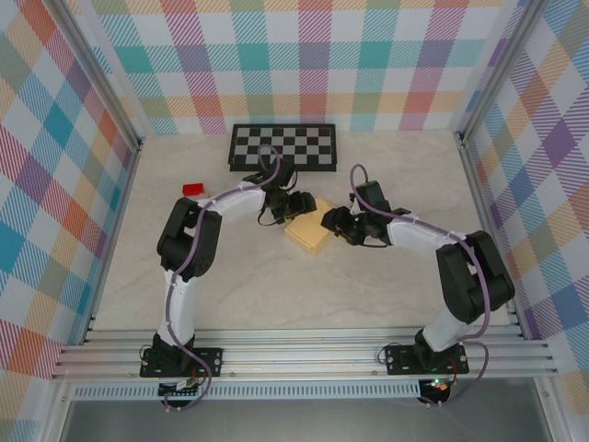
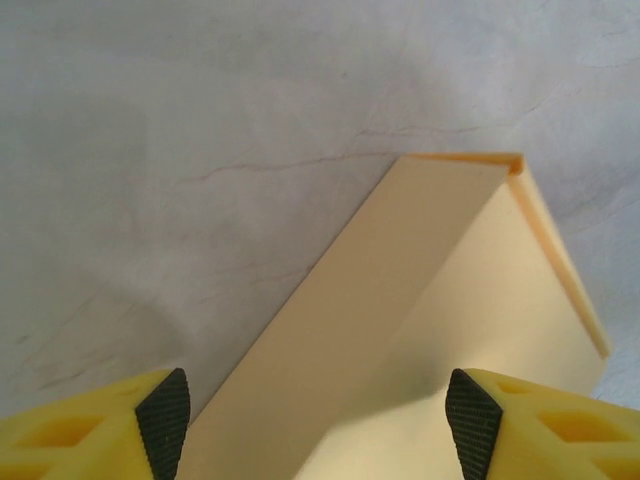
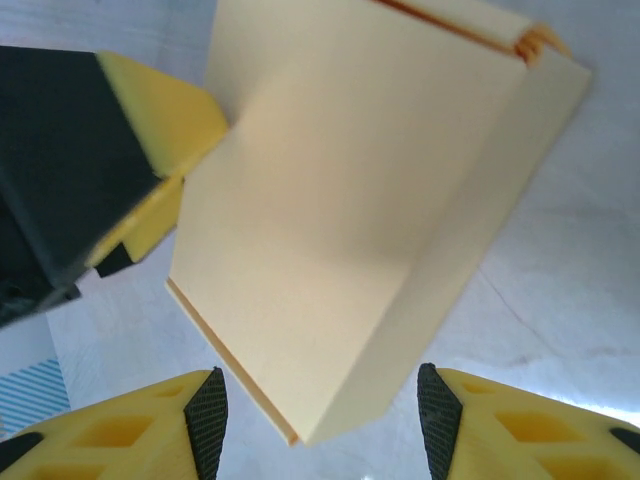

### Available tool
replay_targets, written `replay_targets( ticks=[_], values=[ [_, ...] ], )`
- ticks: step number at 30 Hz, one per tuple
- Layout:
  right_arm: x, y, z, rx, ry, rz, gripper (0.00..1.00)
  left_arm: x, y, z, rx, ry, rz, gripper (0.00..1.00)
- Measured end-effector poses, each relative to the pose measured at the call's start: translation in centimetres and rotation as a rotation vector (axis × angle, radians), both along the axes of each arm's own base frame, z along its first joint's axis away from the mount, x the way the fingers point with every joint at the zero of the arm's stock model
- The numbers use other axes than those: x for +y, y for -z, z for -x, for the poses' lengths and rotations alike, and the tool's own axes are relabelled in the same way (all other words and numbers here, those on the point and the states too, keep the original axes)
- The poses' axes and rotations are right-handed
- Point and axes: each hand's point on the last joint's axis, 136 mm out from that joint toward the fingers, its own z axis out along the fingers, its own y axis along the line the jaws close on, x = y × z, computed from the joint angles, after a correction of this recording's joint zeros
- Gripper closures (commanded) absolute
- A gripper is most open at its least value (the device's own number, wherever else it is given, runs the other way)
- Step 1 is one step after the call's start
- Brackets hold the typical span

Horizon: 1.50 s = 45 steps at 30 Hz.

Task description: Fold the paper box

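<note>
Paper box (image 1: 309,237) looks folded shut, nearly done; your left gripper (image 2: 318,420) at eleven o'clock, right gripper (image 3: 322,420) at three, both spread apart.

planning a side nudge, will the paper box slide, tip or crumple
The paper box appears to lie flat and low on the table, so it would probably slide rather than tip. Its thin card walls look light and easily dented. The layered flap edges at one corner might spring open.

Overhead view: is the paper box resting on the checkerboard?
No, the paper box lies on the bare table, in front of the checkerboard and apart from it.
</note>
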Motion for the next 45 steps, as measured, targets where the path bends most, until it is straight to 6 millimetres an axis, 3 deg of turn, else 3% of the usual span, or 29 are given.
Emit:
replay_targets(
  ticks=[4,7,12,18,30,45],
  values=[
    [-0.2,0.3,2.3,0.037,-0.017,-0.004,0.43,3.0,-1.7,0.4,-0.012,-0.039,0.000,0.25],
    [0.7,0.9,4.1,0.072,-0.042,-0.010,0.43,4.0,-2.9,0.7,-0.033,-0.045,0.029,0.26],
    [3.2,1.1,5.5,0.090,-0.066,-0.050,0.42,2.3,-2.4,1.4,-0.027,0.000,0.072,0.27],
    [5.0,1.8,5.1,0.097,-0.049,-0.087,0.42,0.5,-0.9,2.7,0.008,0.030,0.076,0.28],
    [5.6,4.0,3.5,0.058,-0.018,-0.103,0.42,0.7,1.2,3.4,0.034,-0.027,0.084,0.30],
    [6.0,4.1,2.4,0.100,0.071,-0.173,0.42,0.7,1.0,3.1,-0.100,-0.223,0.090,0.33]
  ],
)
